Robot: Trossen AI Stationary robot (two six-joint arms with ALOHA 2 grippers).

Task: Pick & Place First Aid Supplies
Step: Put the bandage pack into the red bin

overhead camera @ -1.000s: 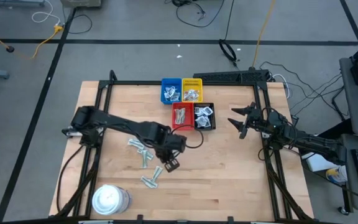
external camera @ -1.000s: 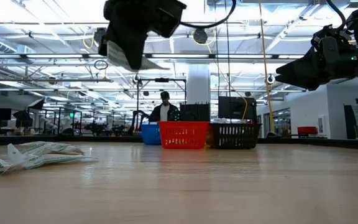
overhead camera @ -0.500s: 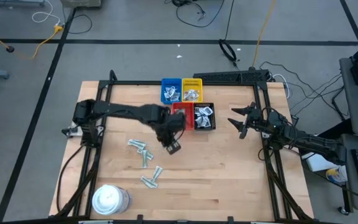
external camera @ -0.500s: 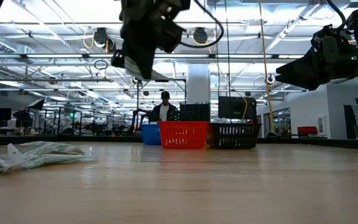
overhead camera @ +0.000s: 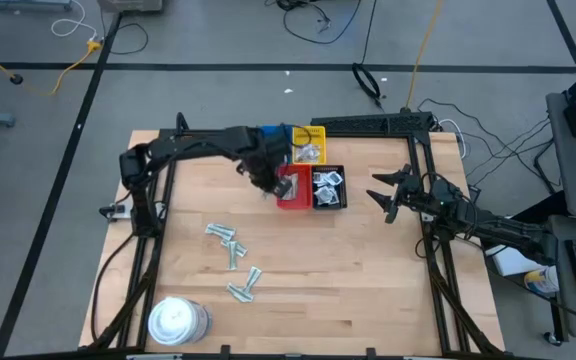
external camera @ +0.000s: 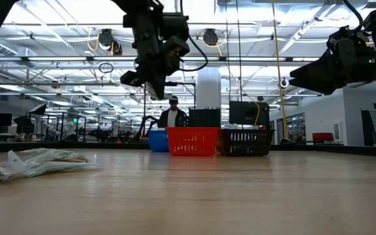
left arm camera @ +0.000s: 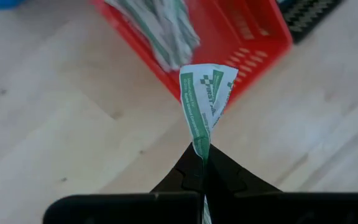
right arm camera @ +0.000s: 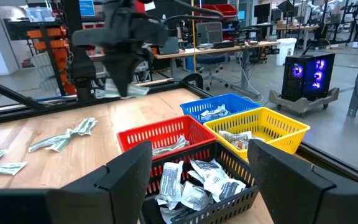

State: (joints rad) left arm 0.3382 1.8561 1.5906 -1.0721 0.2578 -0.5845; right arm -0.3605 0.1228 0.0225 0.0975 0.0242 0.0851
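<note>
A white packet (left arm camera: 205, 99) with green print and checks hangs before a red tray (left arm camera: 241, 37) on pale wood.

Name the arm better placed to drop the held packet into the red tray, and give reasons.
Left. Its hand is shut on the green-and-white packet beside the red tray. The right hand waits open, off beyond the black tray.
</note>
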